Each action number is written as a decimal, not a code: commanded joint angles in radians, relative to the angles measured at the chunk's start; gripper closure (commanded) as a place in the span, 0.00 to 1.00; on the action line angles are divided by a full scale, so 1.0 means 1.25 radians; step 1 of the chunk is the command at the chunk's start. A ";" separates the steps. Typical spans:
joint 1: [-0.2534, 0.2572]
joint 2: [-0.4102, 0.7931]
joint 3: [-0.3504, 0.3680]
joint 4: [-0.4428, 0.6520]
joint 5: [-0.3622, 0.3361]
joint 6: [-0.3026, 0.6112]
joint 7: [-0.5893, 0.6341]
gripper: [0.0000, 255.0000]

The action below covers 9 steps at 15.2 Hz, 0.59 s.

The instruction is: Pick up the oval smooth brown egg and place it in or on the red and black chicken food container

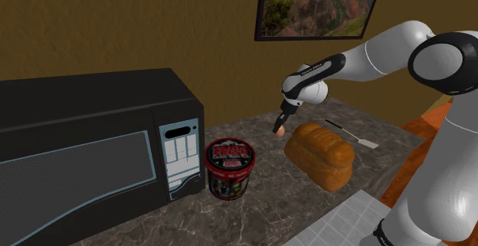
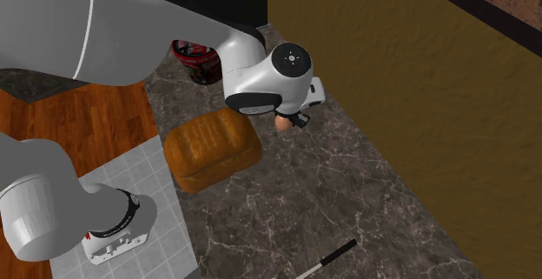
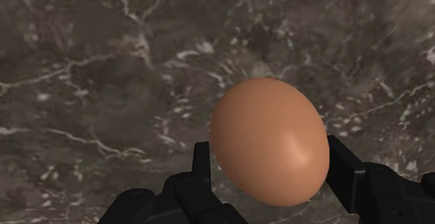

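White glossy arm [image 1: 383, 49] w/ dark grey joint rings, round caps, all-black claw [image 1: 280, 126].

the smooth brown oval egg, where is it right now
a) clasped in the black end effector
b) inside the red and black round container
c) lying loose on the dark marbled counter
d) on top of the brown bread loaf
a: in the wrist view the smooth brown oval egg is clasped on both sides by the black end effector, with the dark marbled counter behind it.
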 commanded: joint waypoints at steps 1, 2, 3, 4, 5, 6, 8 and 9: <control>0.000 0.000 0.000 0.000 0.000 0.000 0.000 1.00; 0.000 0.000 0.000 0.000 0.000 0.000 0.000 1.00; 0.000 0.000 0.000 0.000 0.000 0.000 0.000 1.00; 0.000 0.000 0.000 0.000 0.000 0.000 0.000 1.00; 0.000 0.000 0.000 0.000 0.000 0.000 0.000 1.00; 0.000 0.000 0.000 0.000 0.000 0.000 0.000 1.00; 0.001 -0.007 -0.001 0.002 -0.007 -0.009 0.006 1.00; 0.001 -0.015 -0.002 0.005 -0.014 -0.018 0.013 1.00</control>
